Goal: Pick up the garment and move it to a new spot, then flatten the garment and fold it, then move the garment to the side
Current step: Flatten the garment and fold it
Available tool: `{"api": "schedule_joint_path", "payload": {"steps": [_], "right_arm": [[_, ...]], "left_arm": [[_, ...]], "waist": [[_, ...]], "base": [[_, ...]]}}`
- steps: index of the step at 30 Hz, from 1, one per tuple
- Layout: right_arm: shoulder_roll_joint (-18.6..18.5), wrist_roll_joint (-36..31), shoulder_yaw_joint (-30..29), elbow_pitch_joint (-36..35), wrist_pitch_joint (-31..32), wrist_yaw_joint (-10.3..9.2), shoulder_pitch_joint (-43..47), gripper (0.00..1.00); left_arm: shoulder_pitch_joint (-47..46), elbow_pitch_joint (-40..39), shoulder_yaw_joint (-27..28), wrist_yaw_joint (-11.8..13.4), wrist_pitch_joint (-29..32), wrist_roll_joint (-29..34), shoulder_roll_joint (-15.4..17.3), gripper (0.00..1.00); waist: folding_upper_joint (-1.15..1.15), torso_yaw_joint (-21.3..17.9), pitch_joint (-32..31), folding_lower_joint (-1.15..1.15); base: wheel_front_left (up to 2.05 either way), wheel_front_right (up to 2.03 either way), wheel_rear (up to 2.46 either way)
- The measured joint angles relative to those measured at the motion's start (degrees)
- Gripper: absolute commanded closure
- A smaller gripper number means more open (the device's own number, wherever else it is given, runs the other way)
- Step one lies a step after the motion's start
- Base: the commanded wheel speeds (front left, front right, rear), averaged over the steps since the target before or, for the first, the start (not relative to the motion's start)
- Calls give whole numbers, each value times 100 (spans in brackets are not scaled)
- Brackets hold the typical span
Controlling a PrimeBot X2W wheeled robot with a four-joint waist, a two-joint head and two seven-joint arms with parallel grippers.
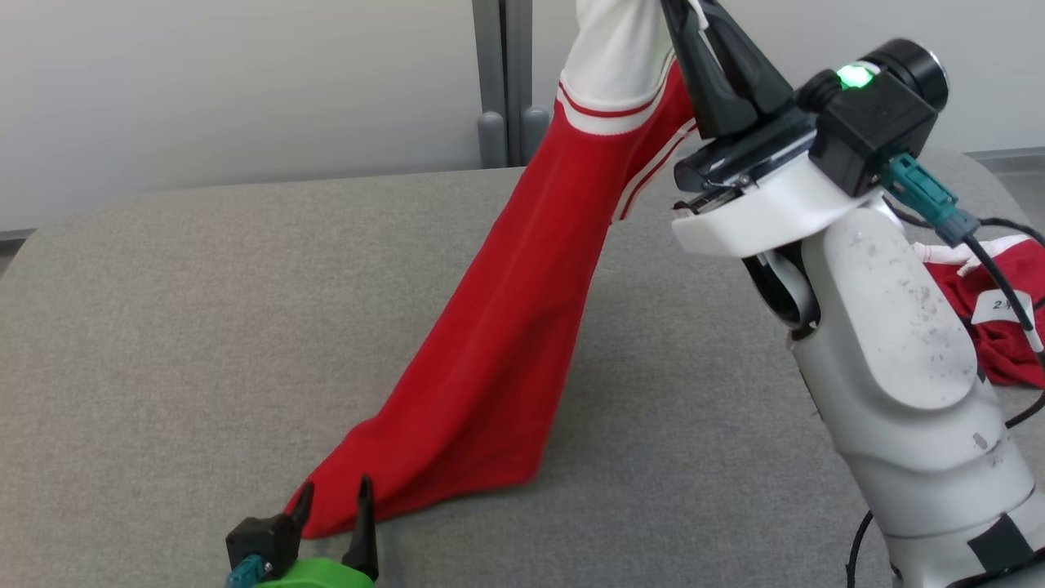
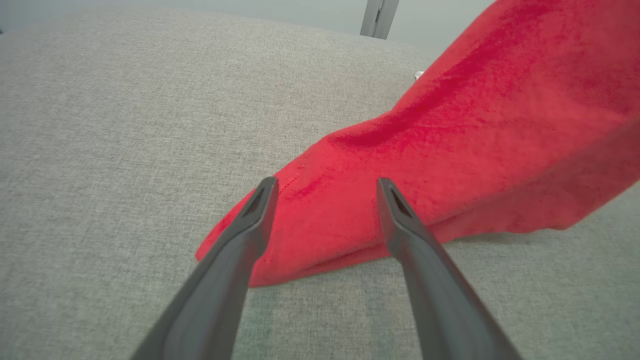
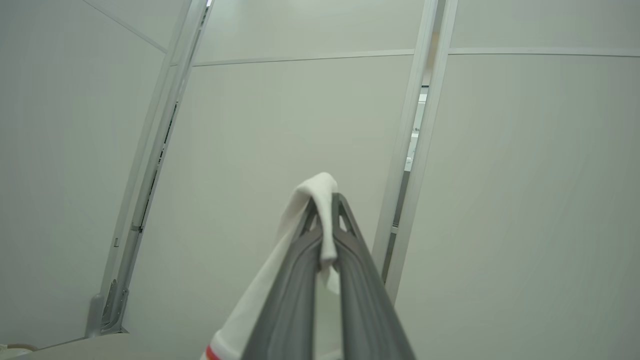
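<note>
Dangling from right gripper [image 3: 327,200], garment [image 1: 506,327] hem beside left gripper [image 2: 326,184]

Left, 9 to 11 o'clock of my left claw [image 1: 335,487]: bare table [image 1: 188,310], free passage.
Ahead, 12 to 1: garment [image 1: 506,327] slants up off the table and bars my way.
Right, 2 to 3: open table, then my right arm [image 1: 890,351] standing upright.
Beyond the arm: red heap [image 1: 1000,343].
</note>
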Motion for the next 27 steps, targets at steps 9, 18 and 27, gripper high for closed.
{"api": "schedule_joint_path", "payload": {"steps": [9,18,27], "right_arm": [[-178,-260,214,524,69,0,-1082,100],[-304,-1190,31,2531,141,0,-2089,100],[-149,-1981,-1143,3939,15,0,-2603,0]], "left_arm": [[32,-45,-152,42,0,-120,0,0],[-536,-82,-421,-78,0,-199,0,0],[-934,-78,-498,-143,0,-233,1,0]], "waist": [[0,-46,124,0],[0,170,756,0],[0,627,1403,0]], "base": [[0,0,0],[0,0,0],[0,0,0]]}}
